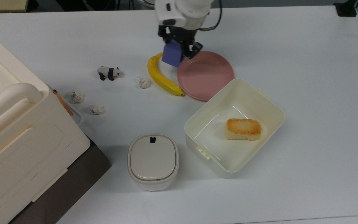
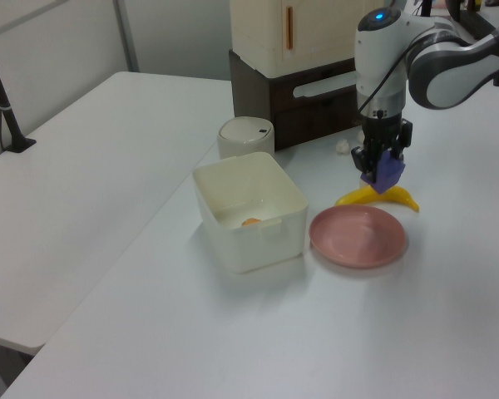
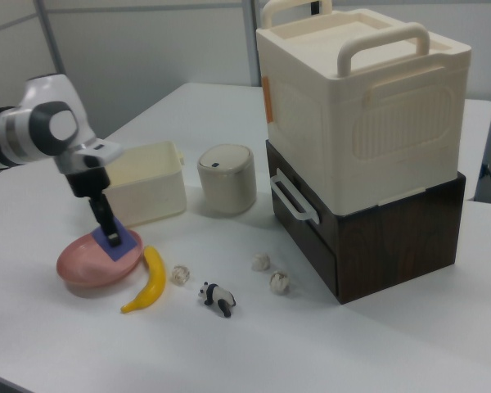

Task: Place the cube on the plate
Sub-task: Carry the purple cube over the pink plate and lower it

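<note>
- Top view: the two-finger gripper [image 1: 179, 46] on the white arm sits at upper centre of the frame, jaws clenched on the small matte purple-blue cube [image 1: 172, 55]. The cube hangs clear of the table, over the gap between the yellow banana [image 1: 162, 75] and the round shallow pink plate [image 1: 206, 75]. It overlaps the plate's upper-left rim. The plate centre lies toward the lower right of the frame from the jaws; I judge that a short carry that way is needed before release.
- Left view: the gripper [image 2: 381, 162] is at upper right, the cube [image 2: 387, 171] held tilted in its jaws above the banana [image 2: 377, 197]. The plate [image 2: 358, 236] lies below and slightly left, bare.
- Right view: at left of the frame the cube [image 3: 118, 237] appears over the plate [image 3: 90, 262] near its right edge, pinched by the gripper [image 3: 108, 229]. The cream rectangular box [image 3: 147, 191] stands just behind. Risk, in my judgement: an early release could land the cube on the rim.
</note>
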Tool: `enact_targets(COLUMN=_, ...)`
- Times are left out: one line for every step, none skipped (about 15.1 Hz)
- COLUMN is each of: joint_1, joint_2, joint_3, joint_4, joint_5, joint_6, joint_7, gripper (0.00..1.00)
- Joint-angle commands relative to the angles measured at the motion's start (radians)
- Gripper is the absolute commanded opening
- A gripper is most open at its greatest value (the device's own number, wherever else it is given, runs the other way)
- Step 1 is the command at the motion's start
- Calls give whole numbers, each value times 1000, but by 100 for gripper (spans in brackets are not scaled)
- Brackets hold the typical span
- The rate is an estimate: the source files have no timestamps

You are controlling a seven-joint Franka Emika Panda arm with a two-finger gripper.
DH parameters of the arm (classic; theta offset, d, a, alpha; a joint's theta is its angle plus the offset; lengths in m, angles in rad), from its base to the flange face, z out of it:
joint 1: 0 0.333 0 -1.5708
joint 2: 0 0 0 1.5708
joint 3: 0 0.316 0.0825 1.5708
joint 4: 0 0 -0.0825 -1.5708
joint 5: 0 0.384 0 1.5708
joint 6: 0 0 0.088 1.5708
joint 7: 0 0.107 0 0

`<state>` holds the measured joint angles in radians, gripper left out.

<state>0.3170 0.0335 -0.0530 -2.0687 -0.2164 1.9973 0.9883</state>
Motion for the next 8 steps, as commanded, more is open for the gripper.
enact_targets(joint_1=14, joint_2=63, joint_3=60, joint_4=73, joint_5=9, joint_6=-11, joint_7=177, gripper=36)
enact_targets(joint_1=17, joint_2=81, joint_3=77, joint_4=90, joint_5=9, joint_6=-8, joint_7=225, gripper=36)
enact_targets(joint_1=19, joint_2=106, joint_3=91, joint_4=111, joint_5=8, joint_6=-3, joint_7=274, gripper=36)
enact_targets(joint_1=22, joint_2=126, joint_3=99, joint_4=128, joint_5=9, joint_6=-2, joint_7=311, gripper=40)
enact_targets(joint_1=19, joint_2=138, joint_3=99, joint_4=142, joint_5=9, joint_6=-2, joint_7=338, gripper=53)
enact_targets(joint_1=13, joint_2=141, joint_3=101, joint_4=148, joint_5=9, joint_6=-3, joint_7=348, gripper=59)
enact_targets(joint_1=16, joint_2=141, joint_3=99, joint_4=150, joint_5=8, joint_6=-2, joint_7=348, gripper=79)
enact_targets(joint_1=17, joint_2=143, joint_3=99, joint_4=159, joint_5=8, joint_6=-2, joint_7=349, gripper=100)
